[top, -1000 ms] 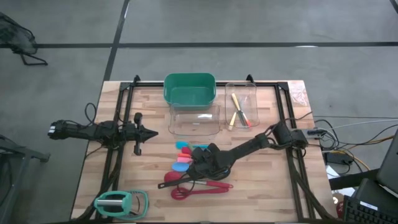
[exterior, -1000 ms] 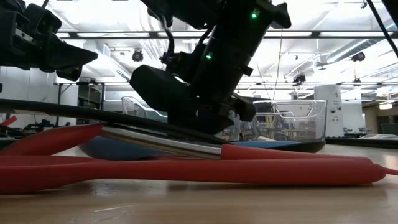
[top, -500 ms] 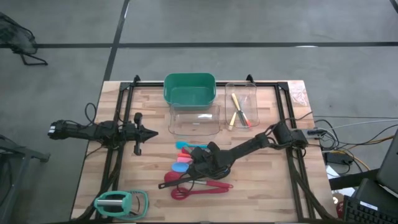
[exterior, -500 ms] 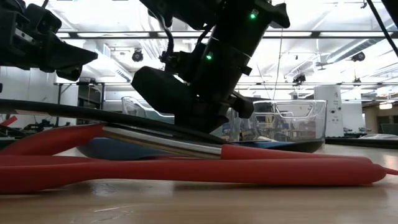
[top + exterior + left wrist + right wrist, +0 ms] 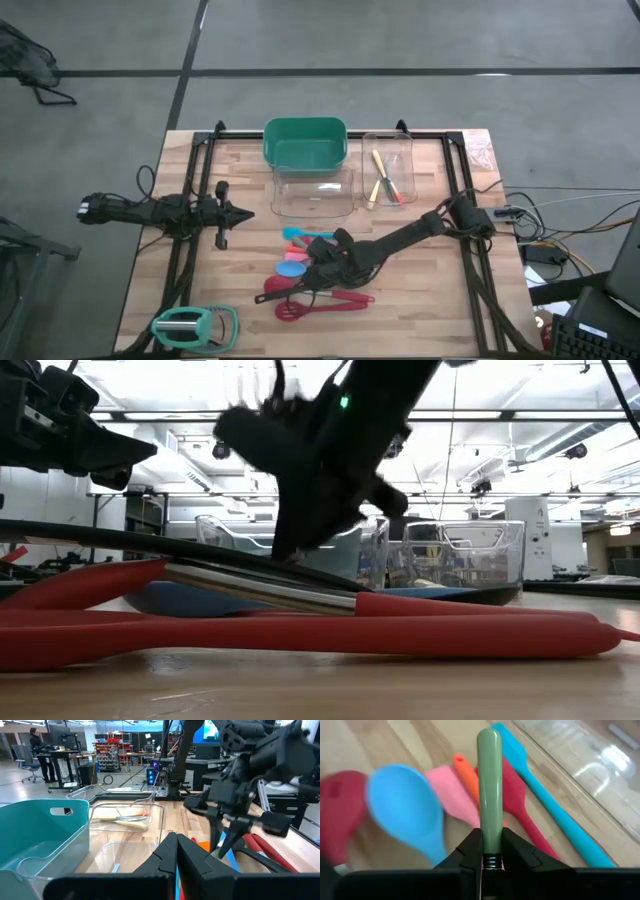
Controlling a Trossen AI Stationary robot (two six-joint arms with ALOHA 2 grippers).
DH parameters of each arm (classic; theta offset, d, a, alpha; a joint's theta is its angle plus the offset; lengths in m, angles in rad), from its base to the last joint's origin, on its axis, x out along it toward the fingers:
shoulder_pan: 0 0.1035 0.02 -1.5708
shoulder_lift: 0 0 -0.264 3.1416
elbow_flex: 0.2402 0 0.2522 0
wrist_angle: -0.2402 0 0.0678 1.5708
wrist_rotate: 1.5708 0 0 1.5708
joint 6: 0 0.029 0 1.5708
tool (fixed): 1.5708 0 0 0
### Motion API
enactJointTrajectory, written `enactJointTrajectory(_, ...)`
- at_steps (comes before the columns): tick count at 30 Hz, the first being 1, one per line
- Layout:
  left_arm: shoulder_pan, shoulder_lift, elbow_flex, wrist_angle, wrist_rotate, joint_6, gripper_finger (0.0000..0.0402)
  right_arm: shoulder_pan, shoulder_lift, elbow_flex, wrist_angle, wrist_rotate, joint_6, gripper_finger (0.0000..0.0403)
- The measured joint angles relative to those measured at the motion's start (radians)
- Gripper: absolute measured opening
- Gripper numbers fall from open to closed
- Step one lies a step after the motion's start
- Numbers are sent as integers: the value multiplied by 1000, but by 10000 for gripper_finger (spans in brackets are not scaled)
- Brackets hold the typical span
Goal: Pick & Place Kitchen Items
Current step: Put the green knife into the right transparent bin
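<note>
Utensils (image 5: pixel 300 262) lie heaped mid-table: two blue, one pink, one orange, several red. Right gripper (image 5: pixel 490 851) pinches one sage-green handle (image 5: pixel 489 785); left gripper (image 5: pixel 243 212) waits closed.

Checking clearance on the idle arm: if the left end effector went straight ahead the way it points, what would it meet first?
Probably the right arm, hanging over the utensil pile and across the path of the shut left end effector. Depth is unclear; it might pass just behind it.

Three bins (image 5: pixel 304 143) at the back, two robot arms (image 5: pixel 160 210), and one green-handled gadget (image 5: pixel 193 326) up front.
</note>
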Motion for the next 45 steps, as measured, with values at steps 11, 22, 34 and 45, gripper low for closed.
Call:
enactJointTrajectory(11,0,0,0,0,0,0,10,29,-136,0,-196,186,-29,54)
enactJointTrajectory(22,0,1,0,0,0,0,10,1,-295,0,-625,358,178,58)
enactJointTrajectory(34,0,2,0,0,0,0,10,-163,-346,-8,-818,379,171,55)
enactJointTrajectory(45,0,2,0,0,0,0,10,-318,-355,-85,-825,345,89,49)
